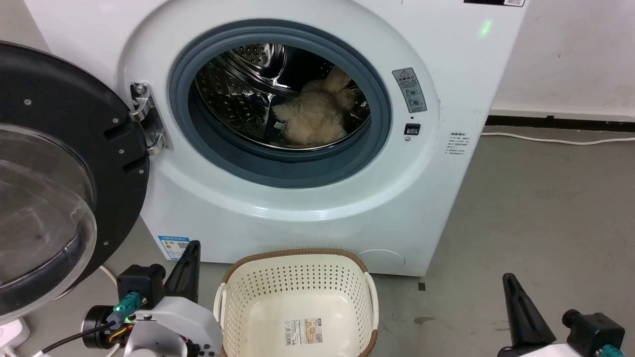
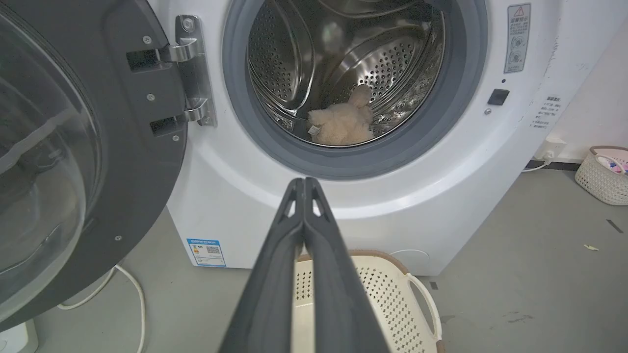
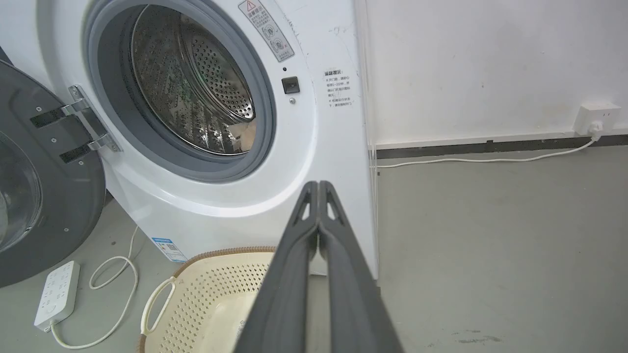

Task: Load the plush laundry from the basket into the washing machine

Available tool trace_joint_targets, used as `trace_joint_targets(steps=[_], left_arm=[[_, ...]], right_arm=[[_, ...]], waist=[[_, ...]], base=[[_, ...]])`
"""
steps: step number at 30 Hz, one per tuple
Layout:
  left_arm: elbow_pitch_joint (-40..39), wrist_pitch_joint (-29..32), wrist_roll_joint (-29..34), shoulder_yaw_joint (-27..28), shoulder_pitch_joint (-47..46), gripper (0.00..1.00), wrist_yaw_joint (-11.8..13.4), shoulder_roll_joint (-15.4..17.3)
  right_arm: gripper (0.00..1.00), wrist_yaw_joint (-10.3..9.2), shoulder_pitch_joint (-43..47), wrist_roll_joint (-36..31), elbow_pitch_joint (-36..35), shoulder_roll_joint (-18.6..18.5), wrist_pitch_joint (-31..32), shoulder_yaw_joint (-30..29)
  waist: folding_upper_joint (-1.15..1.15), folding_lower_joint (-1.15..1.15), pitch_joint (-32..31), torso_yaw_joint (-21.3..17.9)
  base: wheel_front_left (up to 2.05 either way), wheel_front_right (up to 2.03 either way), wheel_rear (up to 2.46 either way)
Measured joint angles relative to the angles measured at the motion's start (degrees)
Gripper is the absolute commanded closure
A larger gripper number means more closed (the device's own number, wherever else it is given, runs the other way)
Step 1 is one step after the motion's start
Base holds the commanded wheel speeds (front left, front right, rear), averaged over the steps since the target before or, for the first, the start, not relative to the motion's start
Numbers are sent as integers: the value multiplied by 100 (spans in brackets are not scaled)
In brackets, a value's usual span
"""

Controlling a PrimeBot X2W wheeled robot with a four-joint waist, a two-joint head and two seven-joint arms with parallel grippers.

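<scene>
Plush (image 1: pixel 317 121) lies deep in the washer (image 1: pixel 297 213) drum (image 1: pixel 238 89), door (image 1: pixel 59 163) swung wide, and the basket (image 1: pixel 297 260) sits on the floor (image 1: pixel 545 208) just before it, its bottom label (image 1: pixel 303 331) plain from the head. From the left wrist a second basket (image 2: pixel 606 176) shows by the wall (image 2: pixel 603 73); from the right wrist, a power strip (image 3: pixel 56 294) on the floor. Left tool (image 2: pixel 304 184) and right tool (image 3: pixel 319 186) are both clenched tight, gripping nothing.

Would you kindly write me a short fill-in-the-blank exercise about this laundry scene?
1. The plush lies in the washer's ____.
2. The washer's door stands ____.
3. The basket sits on the floor in ____ of the washer.
4. The left gripper and right gripper are both ____.
Missing words: drum; open; front; shut.
</scene>
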Motion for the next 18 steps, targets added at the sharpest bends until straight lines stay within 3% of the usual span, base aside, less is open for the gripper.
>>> trace_joint_targets(steps=[18], left_arm=[[-140, 101, 492, 356, 113, 100, -181, -319]], right_arm=[[100, 0, -84, -259, -101, 0, 200, 8]], waist=[[0, 0, 7, -4]], base=[[0, 0, 0]])
